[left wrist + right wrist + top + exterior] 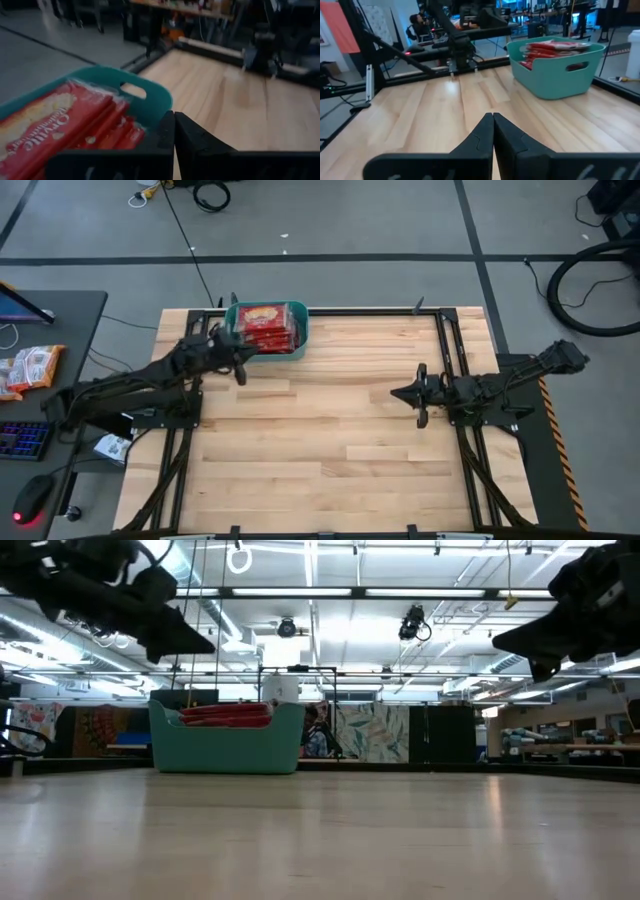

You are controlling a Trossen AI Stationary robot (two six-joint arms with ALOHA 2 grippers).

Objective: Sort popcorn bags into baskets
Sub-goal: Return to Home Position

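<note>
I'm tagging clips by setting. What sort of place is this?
Likely a robotics lab: a left arm and right arm fixed to a wooden table, a keyboard on a side desk, and long ceiling strip lights.

Bright ceiling strip lights (350, 592) glare in the low view, silhouetting both dark arms (120, 590) and laying a pale sheen on the light wooden plank table (320, 840); the overhead view is evenly lit, the left wrist view blurred throughout.

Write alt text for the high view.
A teal tub stacked with red popcorn bags sits at the far edge of the wooden table. The left gripper, shut, hangs by its rim; the right gripper, shut, over bare wood.
</note>
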